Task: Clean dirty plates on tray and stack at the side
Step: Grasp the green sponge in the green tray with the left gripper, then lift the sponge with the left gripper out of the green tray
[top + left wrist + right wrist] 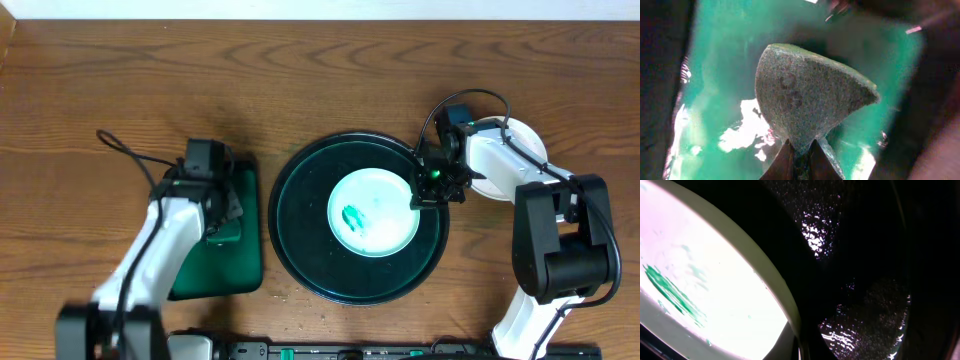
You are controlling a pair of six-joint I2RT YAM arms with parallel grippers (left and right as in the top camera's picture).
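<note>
The left gripper (pixel 799 162) is clamped on the narrow end of a grey-green sponge (pixel 805 95), its two fingers pressed close together on it. The sponge hangs just above the small rectangular green tray (pixel 245 270), whose wet bottom glints in the left wrist view. That tray lies on the counter (pixel 100 80), just left of the big round tray (pixel 300 240).

The right gripper (pixel 432 187) has its jaws together at the right edge of the plate (pixel 385 205). In the right wrist view the plate's rim runs down to the fingers, but I cannot tell whether the rim is pinched between them. The plate lies flat inside the big round tray, right of its middle, with a green smear (pixel 352 215) on its left half. Behind the right arm a white round disc (pixel 528 138) lies on the counter, partly hidden by the arm.
</note>
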